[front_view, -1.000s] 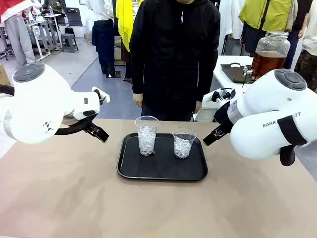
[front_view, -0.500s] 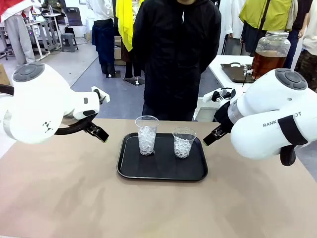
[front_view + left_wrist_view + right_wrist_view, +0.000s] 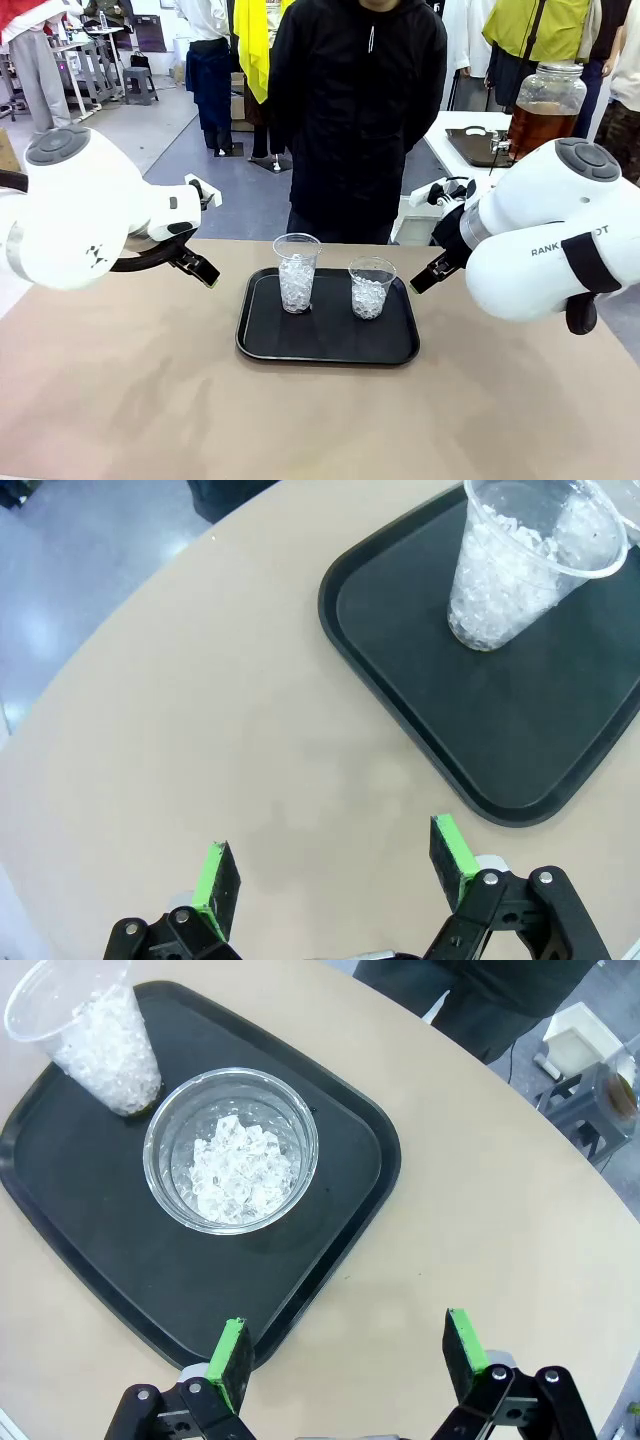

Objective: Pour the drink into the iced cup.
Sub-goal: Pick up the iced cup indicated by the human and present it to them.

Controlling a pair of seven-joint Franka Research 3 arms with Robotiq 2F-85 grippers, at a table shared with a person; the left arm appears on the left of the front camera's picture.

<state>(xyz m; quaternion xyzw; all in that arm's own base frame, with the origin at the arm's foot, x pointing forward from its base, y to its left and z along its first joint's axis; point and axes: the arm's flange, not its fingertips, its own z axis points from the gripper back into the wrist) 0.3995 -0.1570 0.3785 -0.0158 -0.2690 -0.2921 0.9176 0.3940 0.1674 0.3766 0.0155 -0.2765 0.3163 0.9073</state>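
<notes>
Left wrist view: the left gripper [image 3: 330, 852] is held wide open with nothing between its green pads [image 3: 214, 875], poised over the bare tan table [image 3: 200, 700] just off the left edge of the black tray [image 3: 480, 740]. In the right wrist view, the right gripper [image 3: 346, 1340] is likewise spread wide and empty. It is hung over the tray's right edge, with the short cup [image 3: 232, 1150] of ice just inside that edge. On the tray, two clear plastic cups are stood apart, both upright and loaded with ice: the tall cup [image 3: 297, 272] toward the tray's left, the short one toward its right. No liquid is seen in either. Beyond the tray's far edge a person [image 3: 360, 110] in a black jacket is stood at the table. Farther off, past the tray's far right corner, the drink [image 3: 535, 128] is kept in a big glass jar [image 3: 548, 85] with a tap, set on a white side table [image 3: 452, 128] well apart from the tray.

The pour is judged not yet begun. The chief risk is thought to lie in the gap between the jar and the tray. A cup would have to be carried, and thin plastic can be crushed by a hard squeeze or tipped by a glancing finger, with ice scattered over the tray. With two iced cups on offer, the wrong one could also be picked. At the tap, a cup held off-centre could let the drink be spilled onto the side table.
</notes>
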